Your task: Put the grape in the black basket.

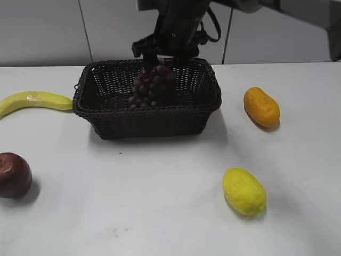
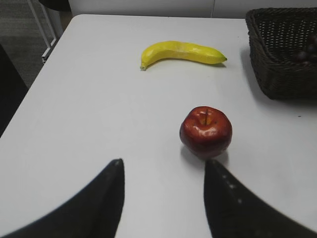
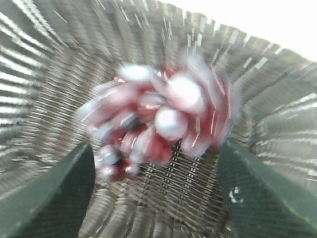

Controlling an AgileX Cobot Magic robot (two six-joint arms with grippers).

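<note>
The grape (image 1: 152, 85), a dark red-purple bunch, is inside the black basket (image 1: 149, 120). My right gripper (image 1: 160, 56) is right above it. In the right wrist view the grape (image 3: 158, 124) is blurred over the woven basket floor (image 3: 277, 114), and the right gripper (image 3: 156, 146) has its jaws wide apart, one on each side of the bunch. My left gripper (image 2: 163, 161) is open and empty above the table, just short of a red apple (image 2: 205, 131). The basket's corner (image 2: 282, 74) shows at the right of the left wrist view.
A banana (image 1: 32, 101) lies left of the basket and shows in the left wrist view (image 2: 181, 52). The apple (image 1: 13, 175) sits at the front left. An orange-yellow fruit (image 1: 261, 106) lies right of the basket and a yellow fruit (image 1: 244, 190) at the front right.
</note>
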